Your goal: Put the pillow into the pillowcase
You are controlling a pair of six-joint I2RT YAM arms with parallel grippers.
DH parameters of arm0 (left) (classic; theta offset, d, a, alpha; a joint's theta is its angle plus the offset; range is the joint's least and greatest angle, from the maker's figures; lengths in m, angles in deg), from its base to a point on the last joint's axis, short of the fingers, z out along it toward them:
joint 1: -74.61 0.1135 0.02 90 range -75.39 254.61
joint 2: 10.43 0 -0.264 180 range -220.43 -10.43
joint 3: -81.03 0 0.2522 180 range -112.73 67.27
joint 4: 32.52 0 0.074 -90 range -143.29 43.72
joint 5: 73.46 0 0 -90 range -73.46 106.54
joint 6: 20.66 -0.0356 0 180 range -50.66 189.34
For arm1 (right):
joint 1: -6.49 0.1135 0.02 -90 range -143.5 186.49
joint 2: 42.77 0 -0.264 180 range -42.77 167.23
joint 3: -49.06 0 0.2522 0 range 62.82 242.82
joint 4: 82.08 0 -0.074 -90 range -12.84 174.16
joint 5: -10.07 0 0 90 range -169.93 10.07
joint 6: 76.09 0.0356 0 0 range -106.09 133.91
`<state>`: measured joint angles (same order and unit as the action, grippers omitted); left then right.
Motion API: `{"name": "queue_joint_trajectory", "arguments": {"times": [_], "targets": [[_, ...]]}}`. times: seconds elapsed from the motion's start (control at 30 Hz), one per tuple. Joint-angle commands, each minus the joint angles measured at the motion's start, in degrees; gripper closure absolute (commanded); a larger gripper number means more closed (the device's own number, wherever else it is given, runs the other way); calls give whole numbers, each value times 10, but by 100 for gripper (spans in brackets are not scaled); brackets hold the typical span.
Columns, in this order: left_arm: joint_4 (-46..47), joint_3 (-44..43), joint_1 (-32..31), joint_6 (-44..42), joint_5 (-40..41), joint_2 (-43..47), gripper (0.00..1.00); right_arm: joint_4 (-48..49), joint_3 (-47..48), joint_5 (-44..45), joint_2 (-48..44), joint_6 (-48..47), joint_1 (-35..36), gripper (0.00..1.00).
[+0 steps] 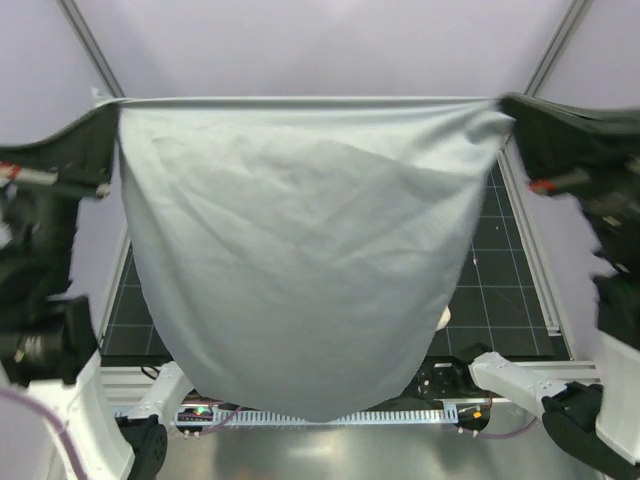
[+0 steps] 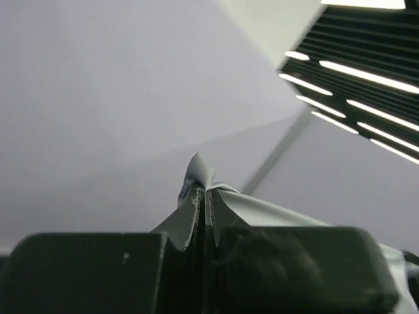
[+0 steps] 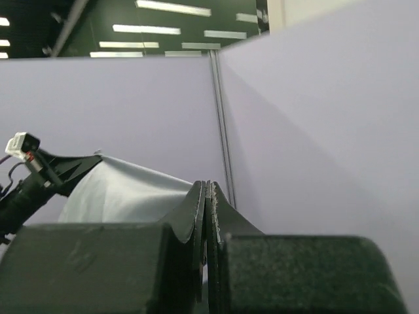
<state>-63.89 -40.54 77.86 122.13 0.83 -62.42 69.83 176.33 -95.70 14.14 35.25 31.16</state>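
Left hand point(image 1: 112, 108) and right hand point(image 1: 505, 105) are each clamped shut on an upper corner of the pillowcase point(image 1: 300, 250). They hold it raised and pulled taut along its top edge, so the blue-grey cloth hangs between them like a curtain, narrowing to a rounded bottom just above the arm bases.

From above, this hanging cloth blocks most of the bench point(image 1: 500, 270); only strips of its dark gridded surface show at either side. A small cream patch point(image 1: 443, 318) peeks past the cloth's lower right edge, too little to say whether it is the pillow. Pale lilac walls point(image 1: 320, 40) close in the space behind, with a metal rail point(image 1: 532, 250) along the bench's right side.

At the left wrist, the fingers are pressed together with a tuft of cloth point(image 2: 200, 171) poking up between them, and ceiling lights point(image 2: 366, 72) beyond. At the right wrist, the fingers meet on the fabric, which stretches away to the left arm point(image 3: 39, 173), where there is a white connector point(image 3: 19, 144).
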Motion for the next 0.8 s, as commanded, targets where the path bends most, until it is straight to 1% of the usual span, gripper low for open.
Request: {"name": "queue_joint_trajectory", "arguments": {"times": [0.0,0.03,0.07,0.13,0.17,0.23,0.27,0.3,0.33,0.37,0.4,0.43,0.5,0.53,0.6,0.63,0.67,0.7,0.73,0.77], "targets": [[-143,115,4,-33,212,-30,100,15,-77,-13,78,38,0,96],[-142,155,4,-33,224,-23,100,38,-97,-30,93,50,0,96],[-130,217,4,-35,233,-16,100,49,-130,-50,128,71,-1,96],[-125,272,7,-36,255,-12,100,87,-168,-91,165,89,4,96],[-116,319,10,-35,256,-12,100,99,-177,-100,207,99,8,96],[-104,360,24,-26,250,-23,100,123,-185,-112,252,102,27,96],[-97,402,33,-19,243,-28,100,129,-182,-116,273,102,35,96],[-91,420,41,-11,234,-32,100,133,-175,-121,320,103,42,96],[-84,441,68,-1,221,-37,100,138,-154,-129,342,104,62,96],[-66,458,83,25,186,-39,100,135,-138,-129,364,102,71,96],[-54,493,97,35,175,-37,100,131,-118,-130,389,98,83,96],[-41,508,120,47,170,-37,99,109,-65,-131,434,92,92,96],[-19,530,134,61,192,-32,100,76,2,-131,485,78,115,96],[-19,531,140,58,210,-30,100,35,72,-131,532,75,118,96],[-22,531,141,44,263,-28,99,3,130,-141,566,70,123,96],[-20,534,142,41,276,-26,100,-15,159,-142,585,70,123,93],[-16,535,142,33,284,-25,100,-24,164,-133,586,63,123,81],[-12,535,142,20,296,-27,95,-32,162,-125,582,56,122,65],[-14,533,142,14,300,-29,86,-46,141,-112,574,36,122,27],[-19,531,142,10,305,-32,76,-56,124,-68,547,27,122,20]]}}
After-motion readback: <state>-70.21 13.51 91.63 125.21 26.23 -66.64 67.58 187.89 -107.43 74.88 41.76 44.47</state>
